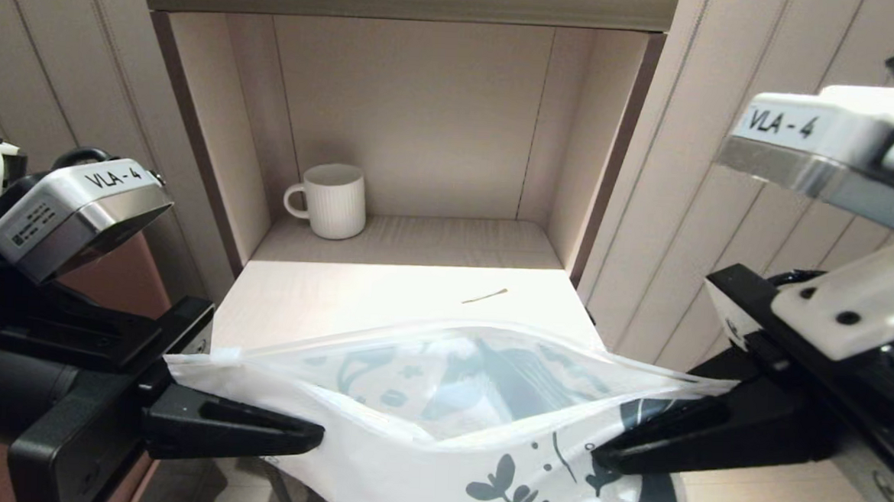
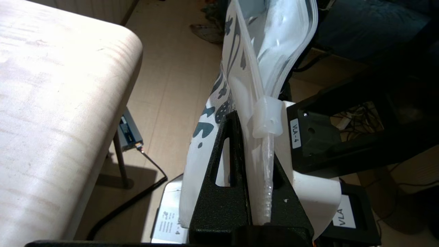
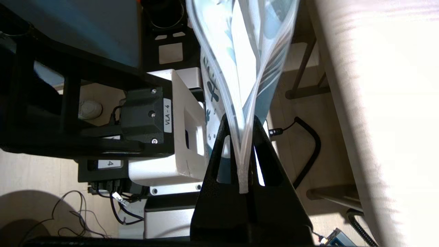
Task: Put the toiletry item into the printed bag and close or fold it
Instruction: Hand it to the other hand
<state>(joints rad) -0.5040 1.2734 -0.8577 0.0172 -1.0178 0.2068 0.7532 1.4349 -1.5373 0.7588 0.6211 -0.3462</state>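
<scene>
The printed bag (image 1: pixel 439 404), white frosted plastic with dark teal leaf prints, hangs in the air in front of the table's near edge, its zip mouth gaping upward. My left gripper (image 1: pixel 307 431) is shut on the bag's left zip end, where the white slider (image 2: pixel 269 118) sits just beyond the fingers (image 2: pixel 219 164). My right gripper (image 1: pixel 605 454) is shut on the right zip end (image 3: pixel 243 171). The toiletry item (image 1: pixel 484 296), a thin olive-yellow sliver, lies on the table beyond the bag, outside it.
A white ribbed mug (image 1: pixel 333 201) stands at the back left inside the open cabinet (image 1: pixel 406 0). The pale table (image 1: pixel 383 293) stretches from the cabinet to the bag. Cables and robot base parts (image 3: pixel 151 120) lie on the floor below.
</scene>
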